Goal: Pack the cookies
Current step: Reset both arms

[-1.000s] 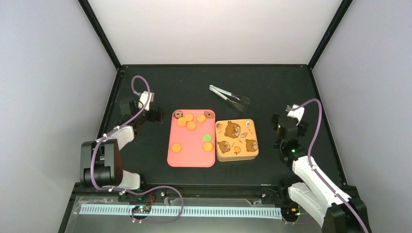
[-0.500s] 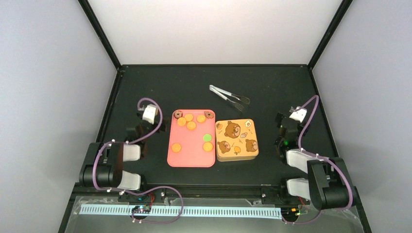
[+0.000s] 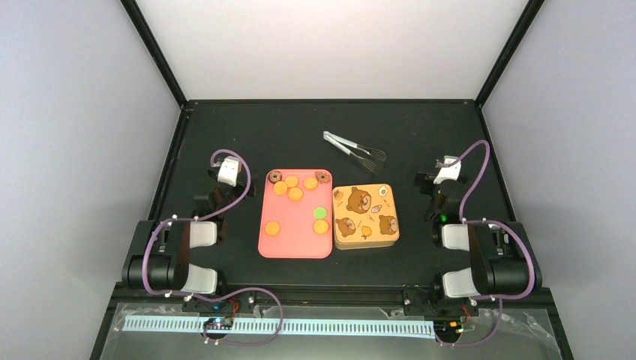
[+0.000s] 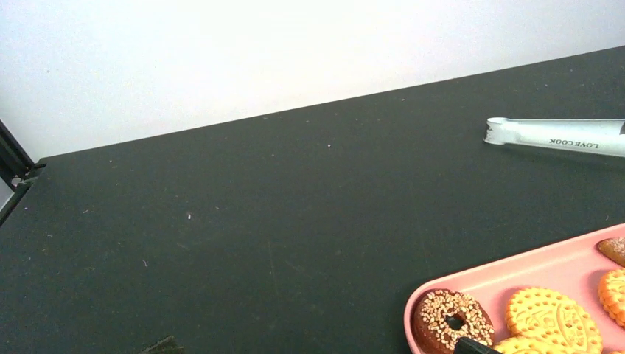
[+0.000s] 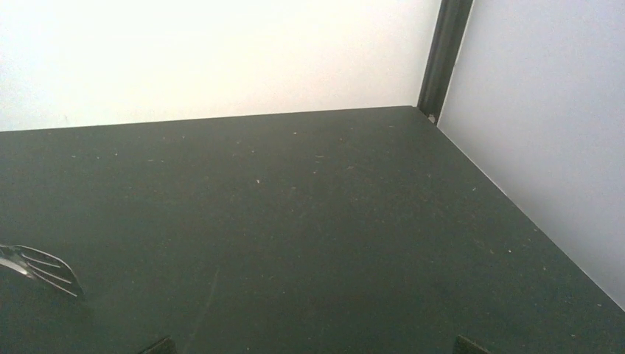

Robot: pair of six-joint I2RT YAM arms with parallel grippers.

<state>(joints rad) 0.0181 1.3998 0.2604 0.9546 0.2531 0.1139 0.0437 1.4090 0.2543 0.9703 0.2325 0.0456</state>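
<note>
Several cookies (image 3: 295,194), mostly orange with one green (image 3: 320,213) and two dark brown (image 3: 275,176), lie on a pink tray (image 3: 289,244). A closed yellow tin with bear pictures (image 3: 365,216) sits right of the tray. My left gripper (image 3: 225,181) is open and empty, just left of the tray's far-left corner. In the left wrist view its fingertips (image 4: 475,346) are wide apart, with a brown sprinkled cookie (image 4: 451,321) and an orange cookie (image 4: 553,318) on the tray (image 4: 516,265). My right gripper (image 3: 436,184) is open and empty, right of the tin; its fingertips (image 5: 468,345) show over bare table.
Metal tongs (image 3: 352,150) lie behind the tray and tin; their handle shows in the left wrist view (image 4: 560,136) and their tip in the right wrist view (image 5: 40,267). Frame posts stand at the table's back corners (image 5: 442,55).
Both arms have folded back toward their bases. The left gripper came nearer, beside the tray's far-left corner. The right gripper stayed right of the tin.
</note>
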